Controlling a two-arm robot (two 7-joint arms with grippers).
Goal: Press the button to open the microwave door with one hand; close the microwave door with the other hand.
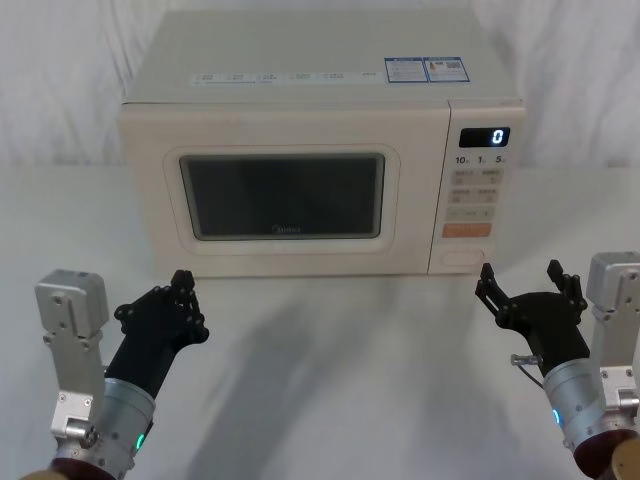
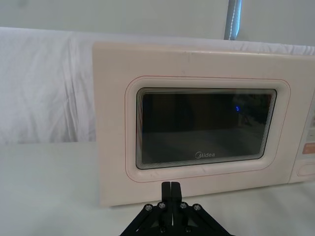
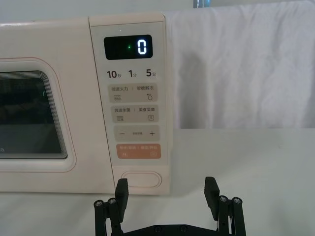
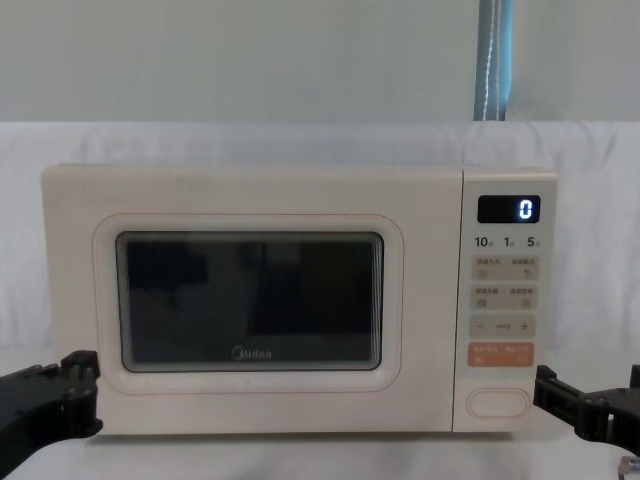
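The cream microwave stands at the back of the table with its microwave door (image 1: 285, 195) closed; the dark window and the Midea logo face me (image 2: 197, 128) (image 4: 250, 300). The wide cream button (image 1: 462, 256) sits at the bottom of the control panel, under the orange key (image 3: 141, 179) (image 4: 498, 402). My right gripper (image 1: 520, 275) hovers open just in front of and slightly right of that button, touching nothing (image 3: 167, 187). My left gripper (image 1: 183, 288) is shut and empty, low before the door's lower left part, a short way off it (image 2: 171, 189).
The panel display (image 1: 485, 137) reads 0. A white cloth hangs behind the microwave. Open table surface lies between the two arms in front of the microwave.
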